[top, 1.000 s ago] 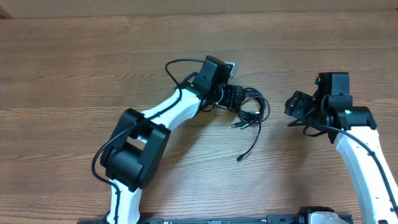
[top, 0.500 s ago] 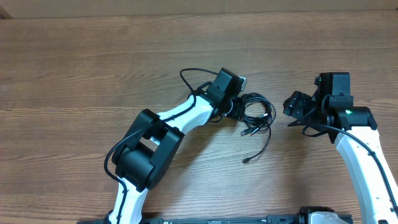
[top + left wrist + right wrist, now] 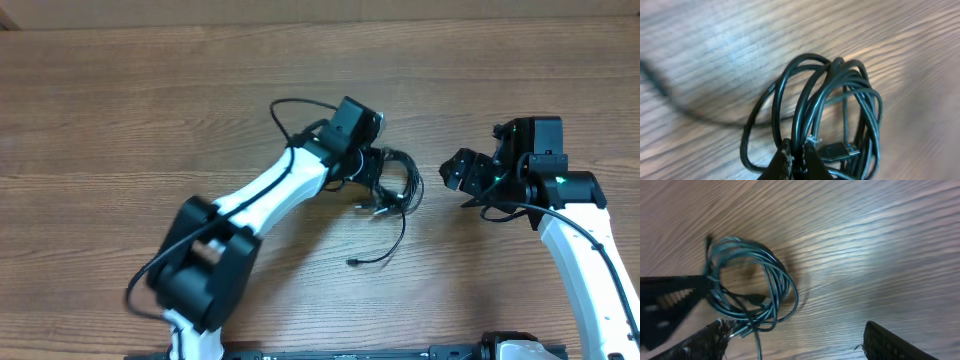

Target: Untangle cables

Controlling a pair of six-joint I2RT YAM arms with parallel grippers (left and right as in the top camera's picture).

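Pinching 1 strand of cables [image 3: 835,64], left gripper [image 3: 797,150] is clamping tight; right gripper [image 3: 460,178] is hovering wide, empty; untangling is barely beginning.

We see the cables [image 3: 398,183] hanging in a coil from the left gripper, near the table's middle. The left gripper [image 3: 374,176] sits at the coil's left edge, holding it. The right gripper [image 3: 456,176] stands to the coil's right, apart from it. One loose end [image 3: 354,263] trails from the coil toward the table's near side.
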